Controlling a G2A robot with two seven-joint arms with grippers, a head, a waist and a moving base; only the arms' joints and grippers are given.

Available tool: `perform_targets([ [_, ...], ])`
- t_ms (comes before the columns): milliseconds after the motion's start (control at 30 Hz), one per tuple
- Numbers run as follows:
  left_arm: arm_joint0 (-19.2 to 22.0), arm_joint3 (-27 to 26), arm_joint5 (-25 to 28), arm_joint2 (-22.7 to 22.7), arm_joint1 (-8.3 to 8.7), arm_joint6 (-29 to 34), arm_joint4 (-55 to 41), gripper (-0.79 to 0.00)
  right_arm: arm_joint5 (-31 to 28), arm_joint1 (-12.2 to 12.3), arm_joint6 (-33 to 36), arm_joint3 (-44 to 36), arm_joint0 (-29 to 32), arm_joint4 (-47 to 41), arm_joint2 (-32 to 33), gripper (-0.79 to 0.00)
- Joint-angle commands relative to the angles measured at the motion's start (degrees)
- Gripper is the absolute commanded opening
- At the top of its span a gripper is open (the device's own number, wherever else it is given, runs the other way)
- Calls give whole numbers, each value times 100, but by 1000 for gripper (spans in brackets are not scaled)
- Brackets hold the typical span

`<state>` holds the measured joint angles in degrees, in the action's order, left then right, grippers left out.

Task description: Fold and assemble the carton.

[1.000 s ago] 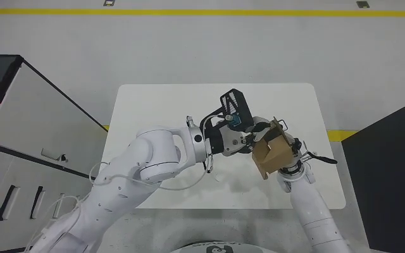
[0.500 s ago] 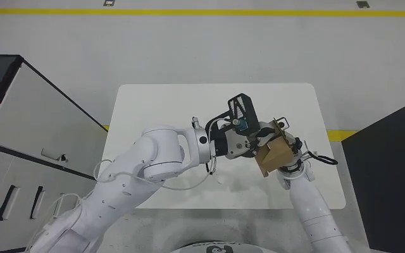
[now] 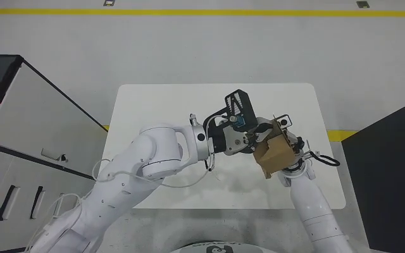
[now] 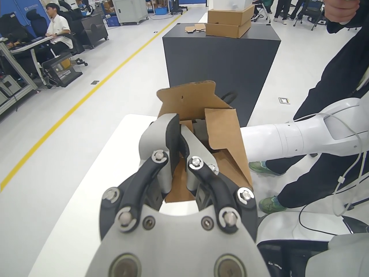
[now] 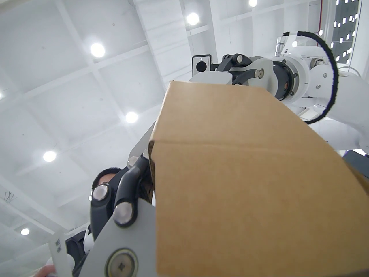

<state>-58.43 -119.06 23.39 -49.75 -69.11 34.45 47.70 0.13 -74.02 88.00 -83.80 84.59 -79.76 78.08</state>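
holds the carton [image 3: 273, 155] up off the tabletop [image 3: 158, 114] below it rather than resting it there, tilted, with the open end turned toward the left tool [image 4: 178, 141] and the closed panels toward the right tool [image 5: 144, 159]. clamps the right tool on a wall of the carton, judging by the one finger seen hard against the cardboard edge and by the lack of any other support under the carton; probably done to brace it against a push from the opposite side. shows the left tool clenched, pads pressed together with nothing clearly between them, tips pushed in at the carton's open end. reads as using the closed tips like a blunt poker to press an inner flap down, not to pinch it. leaves a taller flap [image 4: 187, 99] standing upright at the carton's far rim and a side flap [image 4: 223, 134] half folded over the opening, so not yet closed. puts the task around the middle: body squared up, end flaps unfinished. calls next for a steady inward press with firm bracing from the carton's other side. risks creasing the thin cardboard, or slipping the carton out of the clamp, if pushed off-line.
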Motion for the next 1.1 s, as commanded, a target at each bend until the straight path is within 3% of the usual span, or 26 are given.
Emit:
perform_targets([
  [0, -1, -9, 10, 16, -4, 10, 6, -785, -13, 6, 0, -24, 8, -25, -4, -785],
  [1067, -3, -19, 82, 42, -52, 147, -92, -785, -369, 154, 0, 4, -2, 99, -60, -785],
])
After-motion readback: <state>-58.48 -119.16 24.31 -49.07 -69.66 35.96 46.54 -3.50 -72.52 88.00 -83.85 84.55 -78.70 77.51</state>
